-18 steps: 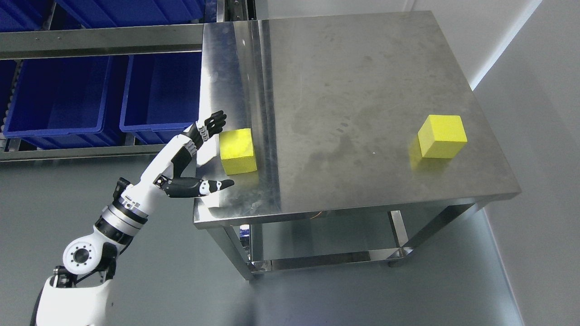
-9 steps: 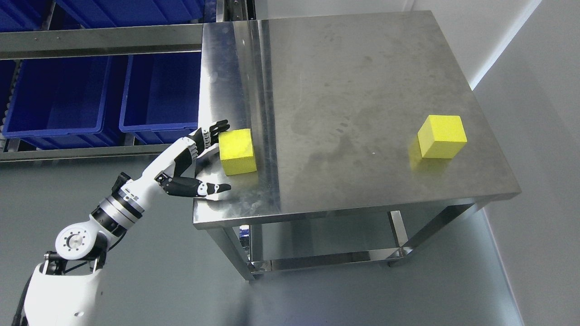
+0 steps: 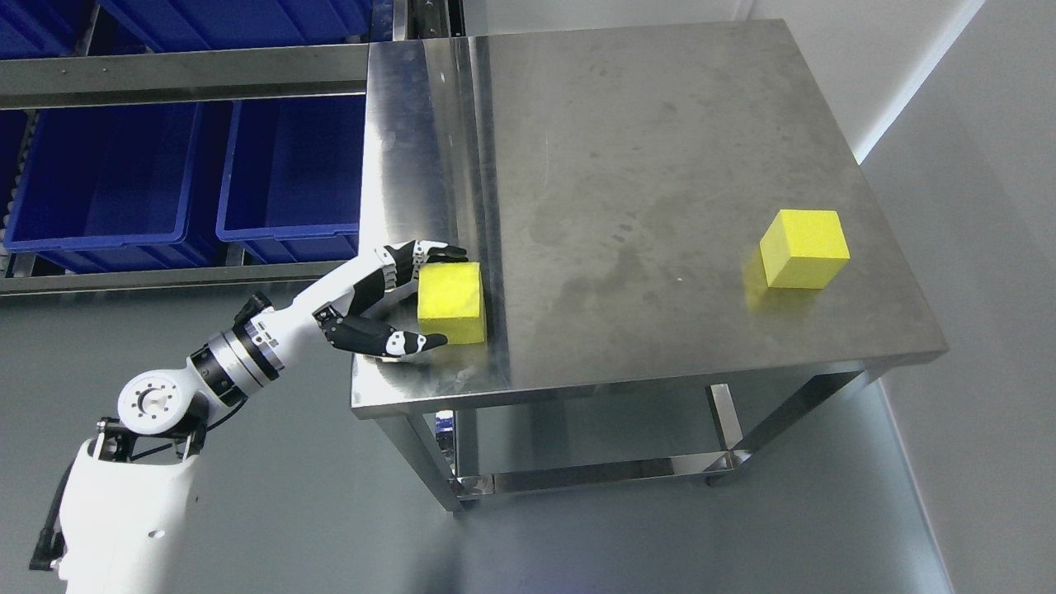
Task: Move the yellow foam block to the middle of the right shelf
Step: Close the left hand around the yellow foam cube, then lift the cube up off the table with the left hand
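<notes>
Head view: left hand (image 3: 404, 301) wrapped around a yellow foam block (image 3: 450, 302) at the counter (image 3: 660, 148) edge, left of centre.
Fingers (image 3: 433, 252) curl over the block's far side and the thumb presses its near face, so it looks clamped. Foam should be light, soft and squashy; opposite flat faces suit a gentle hold. A second yellow block (image 3: 804, 248) sits well apart at right; blue bins (image 3: 124, 190) fill the shelf at upper left.
</notes>
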Motion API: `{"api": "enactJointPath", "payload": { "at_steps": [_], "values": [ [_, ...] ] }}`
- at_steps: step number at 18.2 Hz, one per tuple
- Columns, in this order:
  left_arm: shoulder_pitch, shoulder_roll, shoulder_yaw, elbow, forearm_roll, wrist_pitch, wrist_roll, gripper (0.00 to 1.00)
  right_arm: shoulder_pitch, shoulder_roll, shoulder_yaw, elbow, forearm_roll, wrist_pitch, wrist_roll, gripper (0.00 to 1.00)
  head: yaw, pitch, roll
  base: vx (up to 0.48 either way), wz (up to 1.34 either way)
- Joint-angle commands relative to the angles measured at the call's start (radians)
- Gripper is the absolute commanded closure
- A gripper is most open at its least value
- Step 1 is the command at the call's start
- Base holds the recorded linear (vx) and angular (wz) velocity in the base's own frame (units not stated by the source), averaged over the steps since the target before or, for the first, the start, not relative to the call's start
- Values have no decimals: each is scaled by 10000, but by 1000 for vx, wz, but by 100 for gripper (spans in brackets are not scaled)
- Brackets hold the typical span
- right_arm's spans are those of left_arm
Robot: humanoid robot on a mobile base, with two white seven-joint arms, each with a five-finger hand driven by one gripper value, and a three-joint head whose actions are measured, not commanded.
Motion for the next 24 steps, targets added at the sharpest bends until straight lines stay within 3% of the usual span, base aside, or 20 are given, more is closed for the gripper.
{"api": "enactJointPath", "payload": {
  "at_steps": [1,4,6,7,9,11,13,14,24],
  "values": [
    [-201,-836,234,488,13,-157,-353,60,-31,-175,0,-175,0,7,6,0,0,0,0,0,0],
    [-674,-2199,1216,458,59,-296,-429,75,-15,-175,0,-175,0,7,6,0,0,0,0,0,0],
    [-1455,-2321,1983,396,546,-693,-399,75,-15,-175,0,-175,0,7,6,0,0,0,0,0,0],
    [-1899,-2321,2078,411,1568,-1090,-141,74,-31,-175,0,-175,0,7,6,0,0,0,0,0,0],
    [-2103,-2321,2186,396,2451,-1979,1524,71,-31,-175,0,-175,0,7,6,0,0,0,0,-3,6],
    [-2103,-2321,2186,351,2452,-2778,4340,69,-15,-175,0,-175,0,7,6,0,0,0,0,-7,15],
    [-2103,-2321,2140,152,2452,-2919,7164,69,-15,-175,0,-175,0,7,6,0,0,0,0,0,0],
    [-2103,-2321,2125,14,2452,-2950,7771,69,-15,-175,0,-175,0,7,6,0,0,0,0,-13,71],
    [-1107,-2321,2109,-509,2452,-3425,6811,69,-15,-175,0,-175,0,7,6,0,0,0,0,-11,299]
  ]
}}
